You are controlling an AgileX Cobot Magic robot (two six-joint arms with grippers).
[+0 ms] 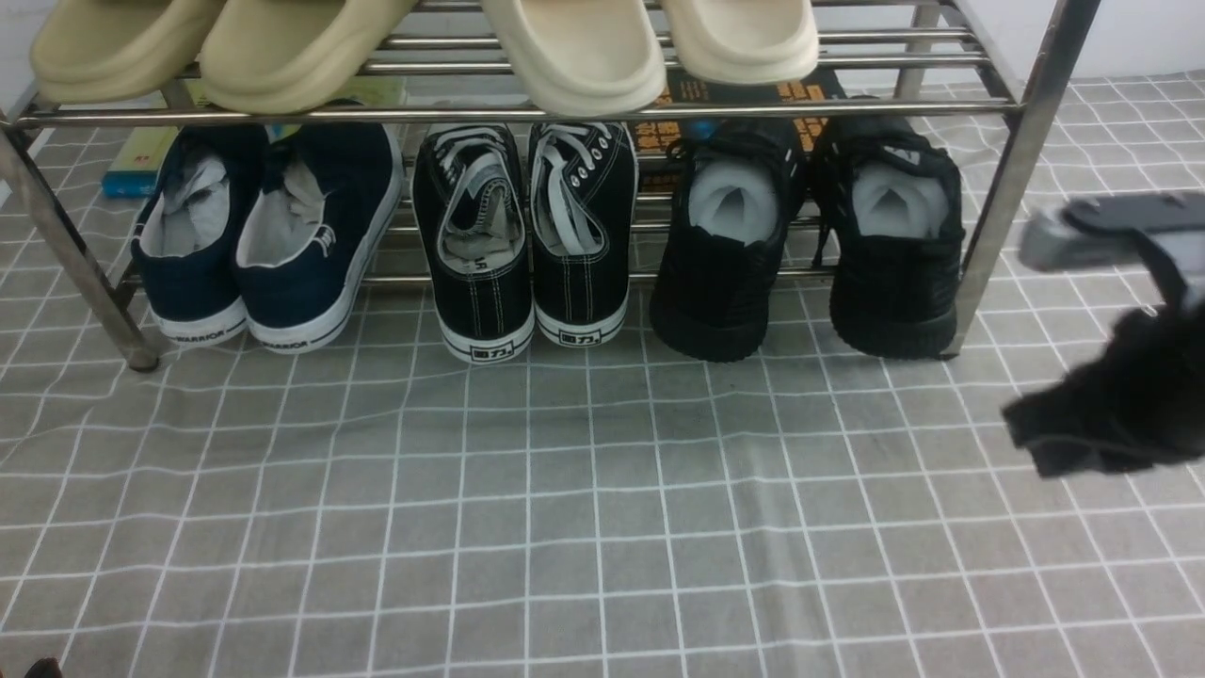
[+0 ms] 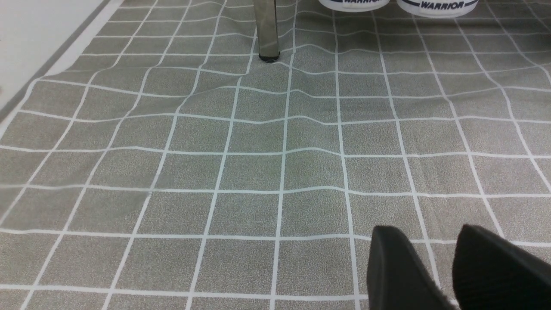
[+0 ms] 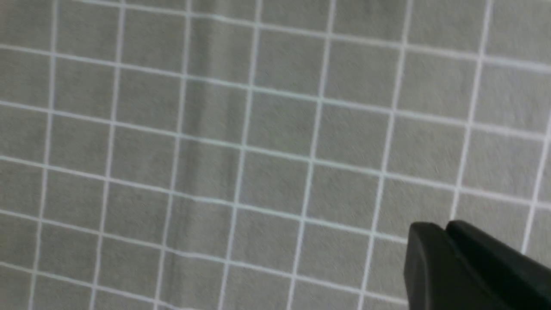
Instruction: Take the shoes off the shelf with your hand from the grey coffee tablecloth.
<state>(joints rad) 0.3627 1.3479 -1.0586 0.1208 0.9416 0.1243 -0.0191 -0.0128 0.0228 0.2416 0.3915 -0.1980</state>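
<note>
The shoes, an all-black knit pair with white stuffing, sit side by side [image 1: 720, 273] [image 1: 894, 264] at the right end of the steel shelf's [image 1: 1021, 188] lower tier, heels toward me at the grey coffee tablecloth [image 1: 602, 490]. My right hand [image 1: 1111, 414] hangs blurred at the right edge, outside the shelf's right leg and apart from the shoes. In the right wrist view its gripper [image 3: 445, 226] is shut, fingertips touching, with nothing between them and only cloth below. My left gripper [image 2: 434, 241] is open over bare cloth, empty, short of the shelf's left leg [image 2: 267, 30].
Navy white-soled shoes [image 1: 268, 235] and black canvas shoes with white soles [image 1: 522, 235] fill the lower tier's left and middle. Beige slippers [image 1: 574, 47] lie on the top tier. Books lie behind the shelf. The cloth is slightly wrinkled in front.
</note>
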